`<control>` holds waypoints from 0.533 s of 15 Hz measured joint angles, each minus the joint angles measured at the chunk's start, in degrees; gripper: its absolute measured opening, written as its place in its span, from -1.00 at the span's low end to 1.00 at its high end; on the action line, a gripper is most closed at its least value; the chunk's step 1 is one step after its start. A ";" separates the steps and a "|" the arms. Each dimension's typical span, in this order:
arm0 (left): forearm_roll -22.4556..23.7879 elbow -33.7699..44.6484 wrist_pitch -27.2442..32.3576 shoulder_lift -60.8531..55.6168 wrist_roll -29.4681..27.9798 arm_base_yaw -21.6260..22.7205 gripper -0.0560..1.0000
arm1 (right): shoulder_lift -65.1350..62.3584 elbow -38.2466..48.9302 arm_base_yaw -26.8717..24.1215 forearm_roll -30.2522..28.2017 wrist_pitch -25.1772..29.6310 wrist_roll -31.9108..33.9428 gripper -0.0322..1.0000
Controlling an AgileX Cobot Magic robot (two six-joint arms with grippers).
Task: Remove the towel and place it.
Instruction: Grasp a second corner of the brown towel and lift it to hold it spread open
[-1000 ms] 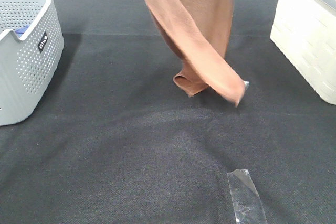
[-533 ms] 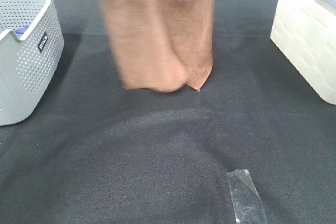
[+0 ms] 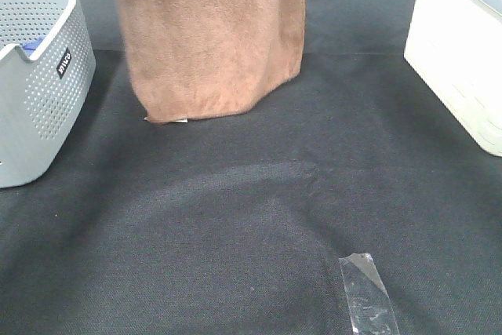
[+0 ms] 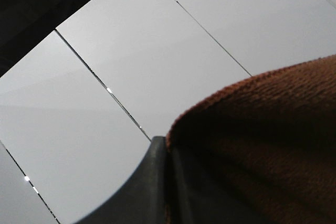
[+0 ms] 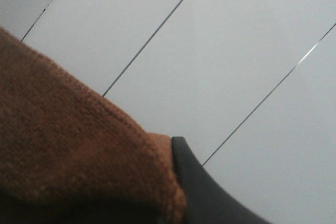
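The brown plush towel (image 3: 208,37) hangs spread out from above the top of the exterior high view, left of centre. Its lower edge, with the small white tag (image 3: 180,121), is at or just above the black cloth; I cannot tell if it touches. Both grippers are above that view. In the left wrist view, my left gripper (image 4: 169,153) shows one dark finger (image 4: 144,184) pressed against a towel edge (image 4: 262,145). In the right wrist view, my right gripper (image 5: 173,156) shows one dark finger (image 5: 202,195) against another towel edge (image 5: 68,150).
A grey perforated basket (image 3: 39,76) stands at the left edge and a white bin (image 3: 463,52) at the right. A strip of clear tape (image 3: 367,296) lies on the black cloth (image 3: 235,217) at the front right. Both wrist views face pale panels.
The towel has gone from a twisted, swinging hang near the middle to a flat, spread hang further left. Its lower edge has risen a little and the tag now shows.
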 joint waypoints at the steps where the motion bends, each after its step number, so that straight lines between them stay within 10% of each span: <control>1: -0.46 -2.29 -0.63 2.46 0.92 0.00 -0.89 | 1.26 0.00 -0.34 0.69 -3.44 0.06 -0.91; 8: -1.49 -42.74 8.02 25.61 0.97 0.00 -0.89 | 5.90 -2.81 -6.36 4.64 -19.14 8.08 -0.91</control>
